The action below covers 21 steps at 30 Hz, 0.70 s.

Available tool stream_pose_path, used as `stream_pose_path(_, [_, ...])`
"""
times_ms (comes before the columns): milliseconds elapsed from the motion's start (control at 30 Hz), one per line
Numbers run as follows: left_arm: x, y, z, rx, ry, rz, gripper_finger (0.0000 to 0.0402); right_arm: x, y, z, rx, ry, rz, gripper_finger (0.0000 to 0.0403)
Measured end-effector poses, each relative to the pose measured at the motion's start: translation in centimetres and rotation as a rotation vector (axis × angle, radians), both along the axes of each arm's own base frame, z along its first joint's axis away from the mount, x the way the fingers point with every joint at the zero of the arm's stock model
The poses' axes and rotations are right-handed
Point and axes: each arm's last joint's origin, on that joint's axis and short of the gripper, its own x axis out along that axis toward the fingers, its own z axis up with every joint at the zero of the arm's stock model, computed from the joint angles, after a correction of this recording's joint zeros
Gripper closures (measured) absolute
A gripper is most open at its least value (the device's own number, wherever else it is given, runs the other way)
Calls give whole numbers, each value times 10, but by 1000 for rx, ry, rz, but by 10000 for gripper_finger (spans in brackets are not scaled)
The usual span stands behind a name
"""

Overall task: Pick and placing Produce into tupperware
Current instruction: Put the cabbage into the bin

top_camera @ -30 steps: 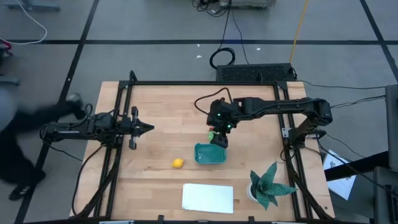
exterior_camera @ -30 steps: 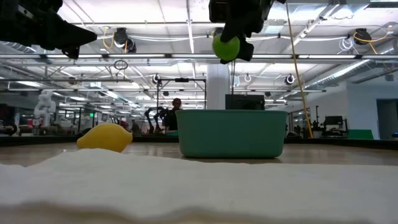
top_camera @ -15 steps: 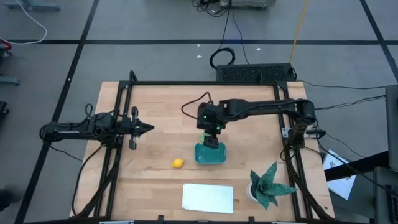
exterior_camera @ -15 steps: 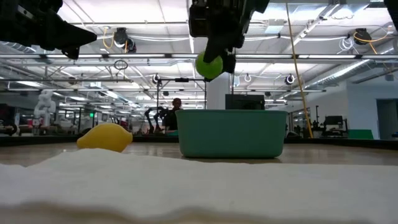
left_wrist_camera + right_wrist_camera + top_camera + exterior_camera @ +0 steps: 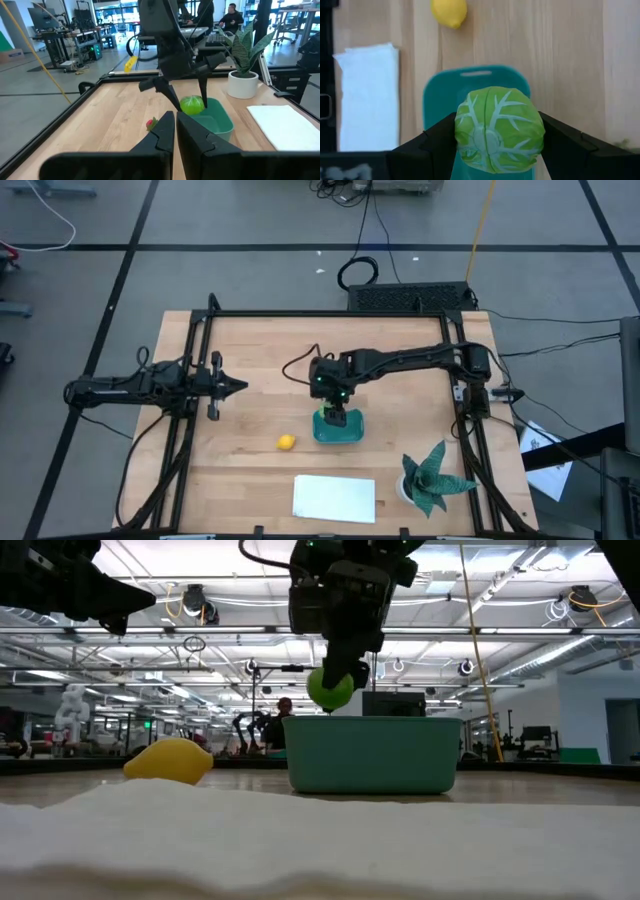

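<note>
My right gripper (image 5: 335, 417) hangs over the teal tupperware tub (image 5: 350, 432), shut on the round light-green piece (image 5: 330, 688). In the low view that piece hangs just above the tub's rim (image 5: 372, 721). The yellow lemon (image 5: 286, 442) lies on the table to the tub's left. The small red piece (image 5: 150, 123) rests on the wood beside the tub, seen only in the left wrist view. My left gripper (image 5: 236, 387) waits shut above the table's left half, touching nothing. My right gripper pinches the light-green piece between its two fingers (image 5: 440, 137), one on each opposite side (image 5: 465, 130). The fingers come from above, pointing down. The piece is lifted clear and hangs over the tub's inside (image 5: 475, 85).
A flat white sheet (image 5: 334, 498) lies near the table's near edge. A spiky green plant in a white pot (image 5: 432, 478) stands at the near right corner. Bare wood lies between the lemon and my left gripper.
My right gripper has carried the green piece toward the table's left and near edges and down, from high above the tub's far right side to just above its rim. Its hold is unchanged. A person at the table's left has gone out of view.
</note>
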Motion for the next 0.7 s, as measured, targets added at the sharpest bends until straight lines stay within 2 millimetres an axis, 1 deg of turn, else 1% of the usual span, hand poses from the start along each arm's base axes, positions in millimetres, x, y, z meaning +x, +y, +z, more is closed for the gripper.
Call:
stream_pose_path(67, [0,0,0,0,0,0,378,2,1,-3,-3,-3,-5,174])
stream_pose_path(300, [0,0,0,-1,2,0,378,8,11,-1,-4,-54,-7,174])
stream_pose_path(700, [0,0,-1,-1,6,0,378,6,23,-3,-19,-29,14,174])
